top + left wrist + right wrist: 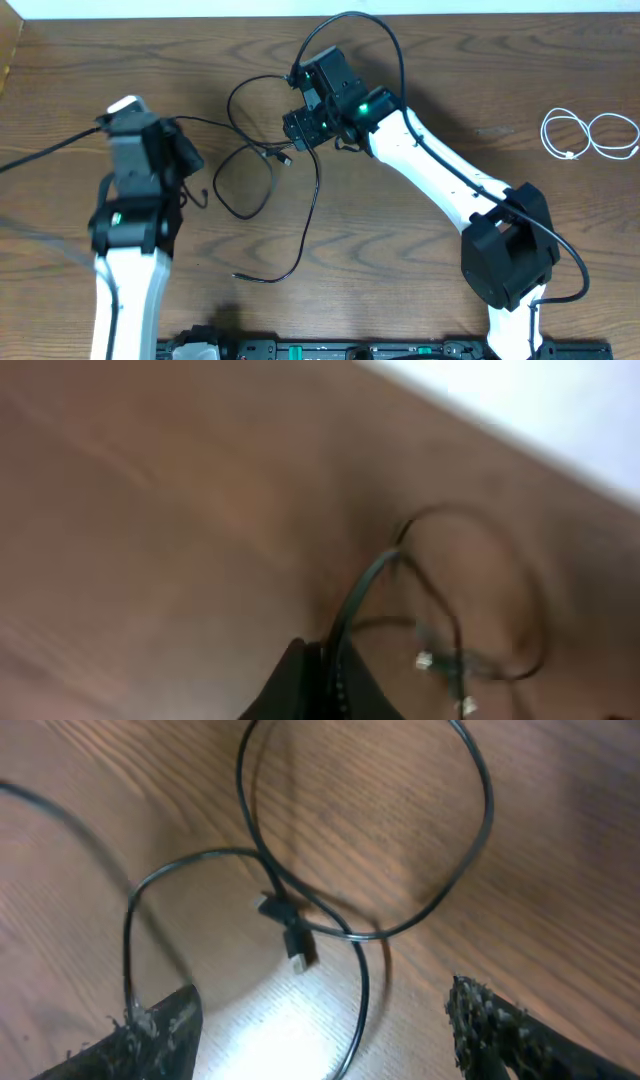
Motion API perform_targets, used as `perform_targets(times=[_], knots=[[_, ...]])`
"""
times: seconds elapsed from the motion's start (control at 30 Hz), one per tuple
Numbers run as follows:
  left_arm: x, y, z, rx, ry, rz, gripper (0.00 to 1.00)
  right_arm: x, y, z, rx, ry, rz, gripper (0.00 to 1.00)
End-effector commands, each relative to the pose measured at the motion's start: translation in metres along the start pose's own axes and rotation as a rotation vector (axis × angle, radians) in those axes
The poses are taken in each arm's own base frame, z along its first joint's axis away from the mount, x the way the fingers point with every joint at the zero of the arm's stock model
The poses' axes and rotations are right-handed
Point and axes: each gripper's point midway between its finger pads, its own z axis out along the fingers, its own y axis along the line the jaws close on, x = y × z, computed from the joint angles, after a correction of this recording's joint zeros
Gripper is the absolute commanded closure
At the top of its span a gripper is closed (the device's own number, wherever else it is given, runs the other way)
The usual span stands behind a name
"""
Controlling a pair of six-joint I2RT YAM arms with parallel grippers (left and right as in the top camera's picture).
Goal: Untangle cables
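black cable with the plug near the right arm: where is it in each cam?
Overhead: black cable loops mid-table between the arms, plug at upper centre.
Left wrist: blurred; it comes out of the shut left gripper at bottom centre and loops right.
Right wrist: loops across the centre, plug above the open right gripper.
Shared landmark: the wood-grain table.

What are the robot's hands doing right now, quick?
The left hand is closed, pinching the black cable.
The right hand is open, holding nothing.
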Motion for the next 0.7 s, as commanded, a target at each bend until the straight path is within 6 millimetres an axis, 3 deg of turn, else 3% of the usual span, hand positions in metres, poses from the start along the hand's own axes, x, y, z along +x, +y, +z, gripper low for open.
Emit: perform_targets(times=[0.0,0.17,0.2,0.23,0.27,0.33,0.57,0.67], knots=[[0.015,0.004,0.026,-0.057,0.094,0.002,0.92,0.016,-0.006,0.013,0.013,0.014,-0.007,0.23],[0.061,0.008,0.073,-0.114,0.287,0.042,0.92,0.025,-0.01,0.033,0.002,-0.047,-0.026,0.18],[0.07,0.006,0.079,-0.104,0.326,0.044,0.87,0.027,-0.011,0.035,0.001,-0.05,-0.037,0.21],[0.079,0.002,0.084,-0.087,0.364,0.043,0.84,0.029,-0.011,0.036,0.002,-0.051,-0.053,0.33],[0.086,-0.002,0.088,-0.064,0.398,0.045,0.73,0.027,-0.012,0.036,0.002,-0.055,-0.066,0.45],[0.099,-0.011,0.093,-0.002,0.457,0.073,0.58,0.017,-0.01,0.029,-0.005,-0.06,-0.097,0.55],[0.101,-0.03,0.089,0.198,0.537,-0.012,0.43,-0.034,0.001,-0.019,-0.001,-0.076,-0.15,0.42],[0.095,-0.033,0.086,0.292,0.556,-0.088,0.42,-0.034,0.017,-0.023,-0.072,-0.07,-0.158,0.4]])
